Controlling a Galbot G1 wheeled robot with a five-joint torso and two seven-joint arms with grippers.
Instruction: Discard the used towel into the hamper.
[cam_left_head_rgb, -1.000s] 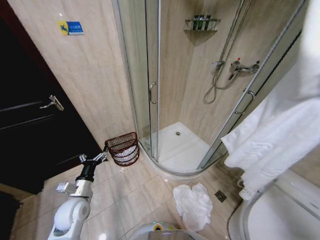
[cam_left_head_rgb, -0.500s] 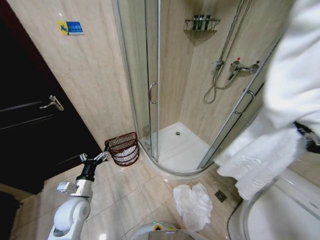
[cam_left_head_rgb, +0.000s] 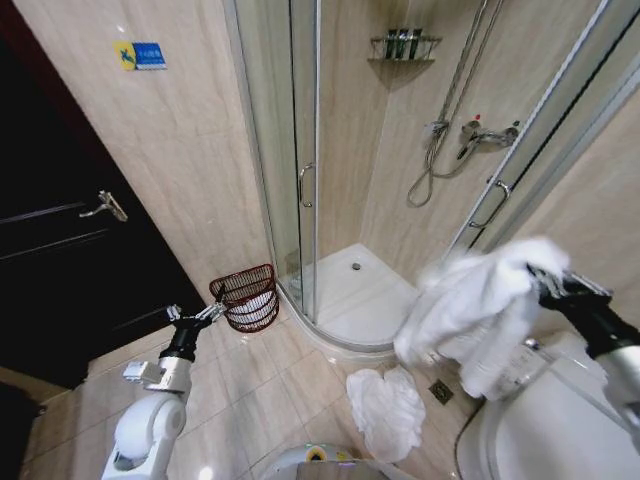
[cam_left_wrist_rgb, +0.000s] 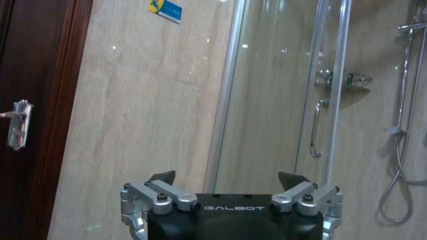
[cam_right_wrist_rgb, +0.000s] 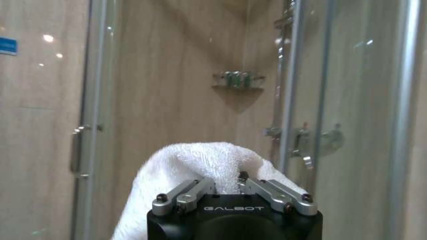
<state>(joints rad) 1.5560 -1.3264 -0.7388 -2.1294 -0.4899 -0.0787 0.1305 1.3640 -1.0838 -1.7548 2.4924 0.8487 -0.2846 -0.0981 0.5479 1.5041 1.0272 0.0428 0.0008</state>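
My right gripper (cam_left_head_rgb: 543, 280) is shut on a white towel (cam_left_head_rgb: 468, 312), which hangs bunched from it at the right, above the floor and in front of the shower's glass door. In the right wrist view the towel (cam_right_wrist_rgb: 193, 161) bulges up between the closed fingers (cam_right_wrist_rgb: 197, 189) of the right gripper (cam_right_wrist_rgb: 227, 183). The hamper (cam_left_head_rgb: 246, 297), a small reddish-brown open-weave basket with something white inside, stands on the floor against the wall left of the shower. My left gripper (cam_left_head_rgb: 205, 313) hovers open just left of the hamper's rim; in the left wrist view the left gripper (cam_left_wrist_rgb: 227, 178) holds nothing.
A second white towel (cam_left_head_rgb: 388, 410) lies crumpled on the tiled floor near my base. The curved glass shower enclosure (cam_left_head_rgb: 305, 180) fills the middle. A white toilet (cam_left_head_rgb: 560, 425) sits at the lower right, a dark door (cam_left_head_rgb: 60, 240) at the left.
The towel, which hung large at the right edge, has come down and to the left, now bunched in my right gripper, whose arm has come into sight. The left arm barely shifted.
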